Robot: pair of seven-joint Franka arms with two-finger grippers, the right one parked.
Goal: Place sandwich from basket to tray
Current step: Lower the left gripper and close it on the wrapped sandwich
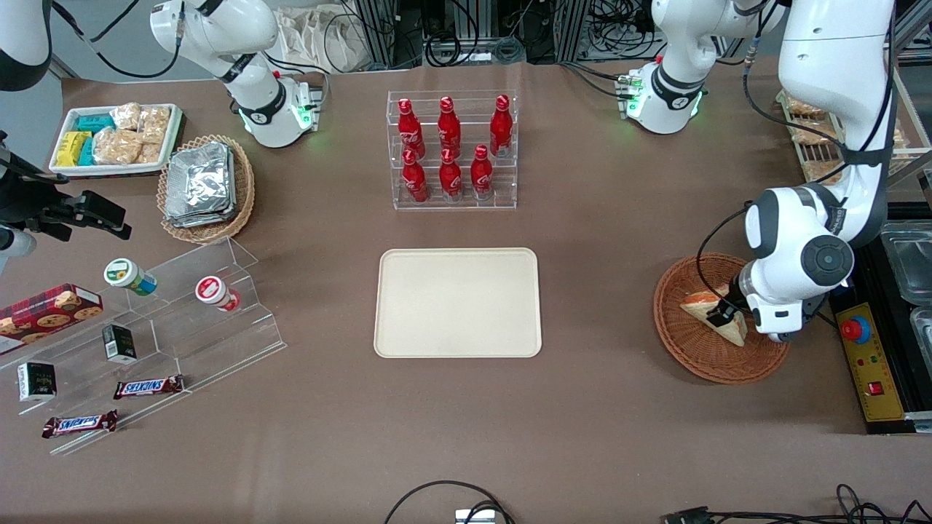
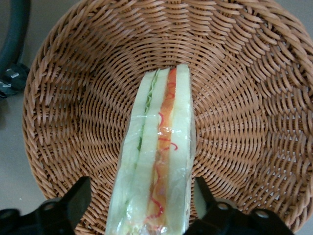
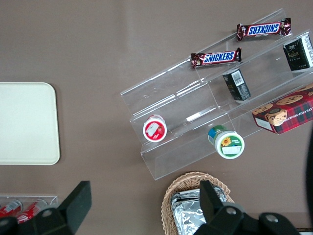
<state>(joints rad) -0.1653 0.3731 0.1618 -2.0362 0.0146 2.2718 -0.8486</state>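
Note:
The sandwich (image 1: 734, 329) is a clear-wrapped wedge of white bread lying in the round reddish-brown wicker basket (image 1: 681, 346), toward the working arm's end of the table. In the wrist view the sandwich (image 2: 161, 147) shows its edge of red-orange and green filling, resting on the basket (image 2: 73, 98) weave. My gripper (image 1: 721, 313) is above the basket. It is open, its fingers (image 2: 78, 200) hovering on either side of the sandwich with a little weave showing between finger and wrap. The cream-beige tray (image 1: 457, 302) lies flat mid-table with nothing on it.
A clear rack of red bottles (image 1: 451, 149) stands farther from the front camera than the tray. Toward the parked arm's end are a stepped acrylic stand (image 1: 167, 320) with snacks, a tan basket of foil packs (image 1: 206, 185) and a white snack tray (image 1: 116, 138). A yellow control box (image 1: 866, 356) sits beside the basket.

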